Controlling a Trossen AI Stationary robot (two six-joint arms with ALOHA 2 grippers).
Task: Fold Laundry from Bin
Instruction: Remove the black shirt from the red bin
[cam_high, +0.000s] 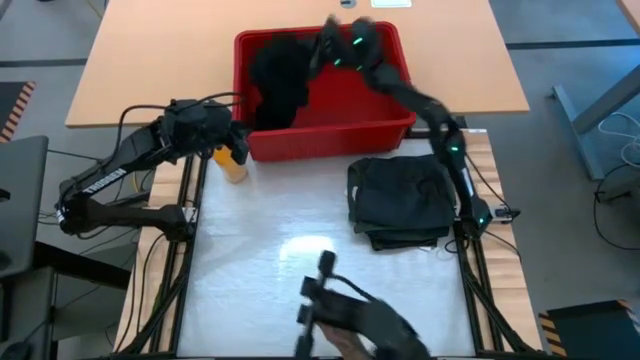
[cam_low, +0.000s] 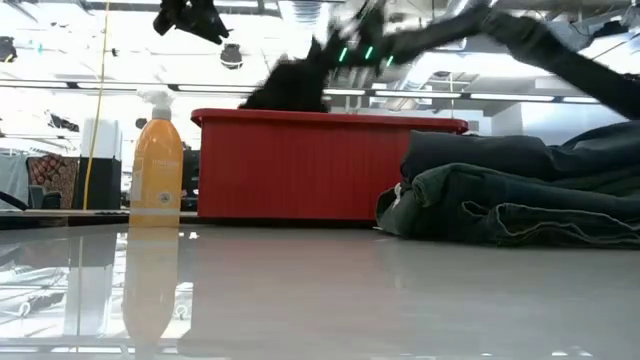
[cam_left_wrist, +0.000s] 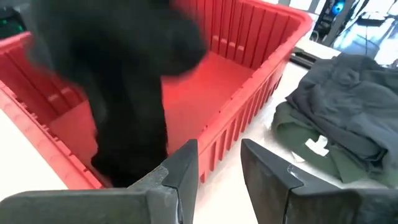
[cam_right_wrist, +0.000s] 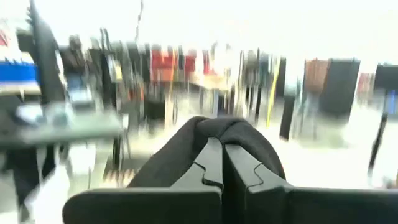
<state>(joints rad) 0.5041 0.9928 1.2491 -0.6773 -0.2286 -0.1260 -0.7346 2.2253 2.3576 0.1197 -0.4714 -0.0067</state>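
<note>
The right gripper (cam_high: 322, 42) is at the top middle of the high view, over the red bin (cam_high: 330, 135); its fingers pinch a black cloth (cam_high: 280, 80) tight, likely to lift it out for folding. The cloth hangs just below and left of the gripper, its lower end in the bin; the left gripper (cam_left_wrist: 219, 163) waits partly open at the bin's left corner, holding nothing; folded dark clothes (cam_high: 402, 200) lie at centre right.

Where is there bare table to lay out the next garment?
The white table is bare left of the folded stack, in front of the red bin. It is crowded by the spray bottle near the left gripper.
</note>
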